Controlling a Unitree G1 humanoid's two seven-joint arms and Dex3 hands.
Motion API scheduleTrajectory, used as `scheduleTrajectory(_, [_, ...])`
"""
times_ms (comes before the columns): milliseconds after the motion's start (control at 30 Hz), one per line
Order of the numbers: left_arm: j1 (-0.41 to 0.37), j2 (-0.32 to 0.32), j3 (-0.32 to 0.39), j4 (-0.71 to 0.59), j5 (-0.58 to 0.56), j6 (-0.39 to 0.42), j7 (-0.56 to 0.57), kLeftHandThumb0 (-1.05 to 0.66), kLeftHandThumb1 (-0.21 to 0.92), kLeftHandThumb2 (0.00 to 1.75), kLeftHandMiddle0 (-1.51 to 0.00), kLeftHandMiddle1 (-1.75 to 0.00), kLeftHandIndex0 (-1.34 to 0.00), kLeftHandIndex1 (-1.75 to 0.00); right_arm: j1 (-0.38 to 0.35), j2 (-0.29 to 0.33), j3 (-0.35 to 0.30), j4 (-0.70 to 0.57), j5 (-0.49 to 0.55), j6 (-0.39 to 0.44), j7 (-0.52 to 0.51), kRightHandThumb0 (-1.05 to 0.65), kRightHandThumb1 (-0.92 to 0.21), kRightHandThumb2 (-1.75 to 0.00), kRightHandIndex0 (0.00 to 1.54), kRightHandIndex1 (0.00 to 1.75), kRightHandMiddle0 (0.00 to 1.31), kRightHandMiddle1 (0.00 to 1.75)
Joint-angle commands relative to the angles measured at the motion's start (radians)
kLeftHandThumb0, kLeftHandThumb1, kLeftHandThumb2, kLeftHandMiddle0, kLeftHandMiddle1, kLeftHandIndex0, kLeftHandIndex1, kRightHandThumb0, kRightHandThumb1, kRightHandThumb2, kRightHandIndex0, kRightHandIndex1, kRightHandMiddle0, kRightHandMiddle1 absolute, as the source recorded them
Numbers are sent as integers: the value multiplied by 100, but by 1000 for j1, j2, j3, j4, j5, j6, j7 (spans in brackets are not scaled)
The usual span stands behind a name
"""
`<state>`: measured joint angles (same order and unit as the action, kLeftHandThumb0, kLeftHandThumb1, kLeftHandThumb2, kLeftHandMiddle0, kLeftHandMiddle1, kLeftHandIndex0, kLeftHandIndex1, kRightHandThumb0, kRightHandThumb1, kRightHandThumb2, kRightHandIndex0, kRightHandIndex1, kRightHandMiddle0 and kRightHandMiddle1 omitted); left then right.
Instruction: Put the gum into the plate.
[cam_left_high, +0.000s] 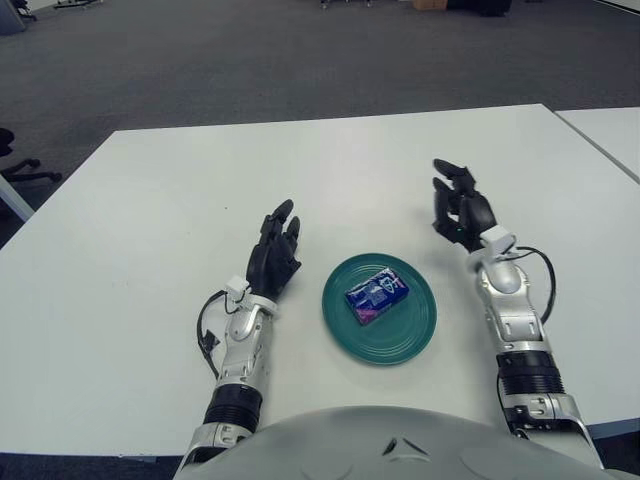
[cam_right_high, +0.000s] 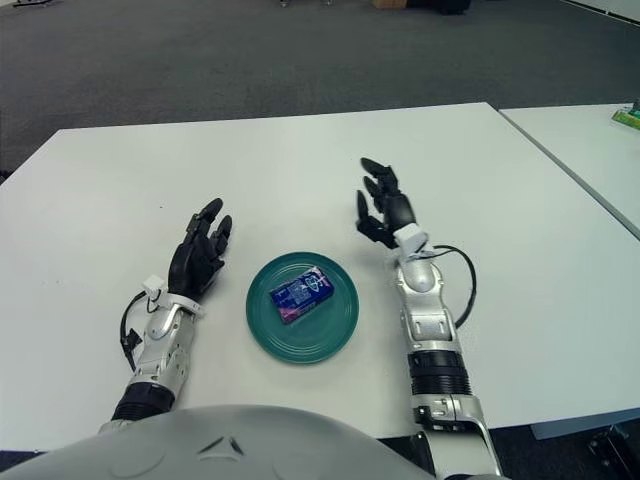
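Tabletop of plain white laminate (cam_left_high: 150, 200), with broad open surface toward its far and left edges. Round teal plate (cam_left_high: 408, 340) lies near the front edge, between both hands. Right hand (cam_left_high: 461, 209), fingers spread, holds nothing; left hand (cam_left_high: 275, 250) likewise. Blue rectangular gum pack (cam_left_high: 376, 295) lies on the plate, long axis running near-left to far-right.

On the tabletop (cam_left_high: 150, 200), near its front edge and about in the middle: the plate (cam_left_high: 410, 340). Inside the plate, lying flat at its centre: the gum (cam_left_high: 376, 295). Just to the left of the plate: the left hand (cam_left_high: 274, 255), fingers (cam_left_high: 283, 212) pointing away from the robot. To the right of the plate, a bit further back: the right hand (cam_left_high: 462, 212), empty, clear of the plate. Beyond the tabletop: the floor (cam_left_high: 300, 60)
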<state>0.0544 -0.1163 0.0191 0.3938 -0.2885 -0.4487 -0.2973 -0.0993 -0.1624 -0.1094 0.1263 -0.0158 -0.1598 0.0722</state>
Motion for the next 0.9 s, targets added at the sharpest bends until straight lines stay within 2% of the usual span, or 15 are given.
scheduleTrajectory(0, [52, -11, 7, 26, 6, 18, 6, -96, 92, 97, -23, 0, 0, -56, 18, 1, -39, 60, 35, -5, -11, -77, -92, -87, 31, 3, 0, 68])
scheduleTrajectory(133, [61, -13, 7, 15, 20, 7, 22, -95, 92, 98, -24, -1, 0, -58, 31, 25, -37, 91, 28, -7, -37, -77, -92, -86, 34, 4, 0, 72])
scheduleTrajectory(200, [66, -13, 4, 9, 38, -2, 37, -95, 92, 99, -25, -1, 0, -69, 39, 40, -31, 100, 22, -8, -51, -77, -92, -85, 37, 5, 0, 74])
scheduleTrajectory(400, [82, -3, -11, -10, 148, -58, 108, -94, 92, 101, -28, -2, -10, -83, 87, 83, 0, 101, 7, -37, -75, -73, -92, -79, 40, 5, 0, 73])
scheduleTrajectory(633, [95, 8, -21, -24, 246, -97, 180, -92, 92, 104, -32, -3, -8, -84, 145, 112, 27, 104, -9, -80, -89, -69, -92, -76, 40, 4, 0, 71])
scheduleTrajectory(867, [163, 15, -40, -134, 272, -72, 195, -91, 92, 102, -30, -1, -1, -79, 174, 119, 40, 107, -21, -77, -97, -69, -92, -75, 38, 2, 0, 68])
